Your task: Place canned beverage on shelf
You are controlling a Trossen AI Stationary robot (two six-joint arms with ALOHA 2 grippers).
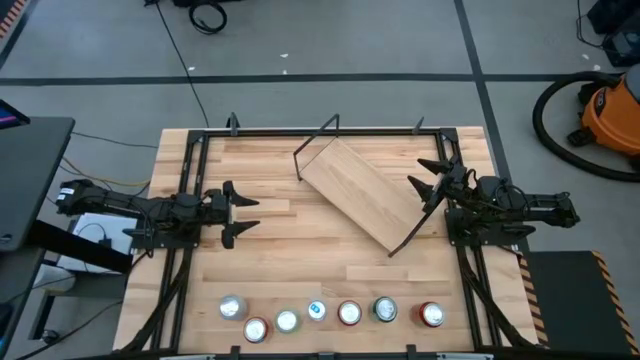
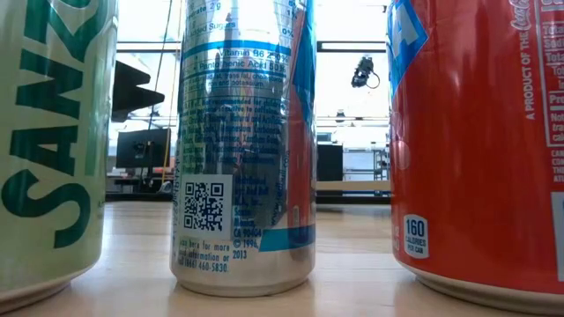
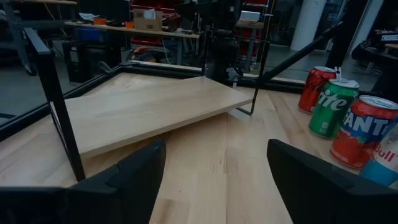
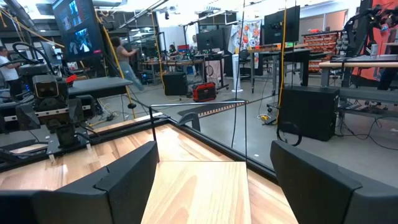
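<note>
shelf (image 1: 362, 192): lies diagonally | left gripper (image 1: 243, 215): spread, empty | right gripper (image 1: 424, 175): spread, empty

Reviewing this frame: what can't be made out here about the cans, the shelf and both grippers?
- Cans: high view shows only tops, too small for brands; left wrist view cuts the row at its edge.
- Shelf: low view hides it behind three close cans.
- Shelf legs: whether all touch the table can't be told; the board looks tilted in the left wrist view.
- Left gripper: partly hidden by cans in the low view; right gripper: absent from it.
</note>
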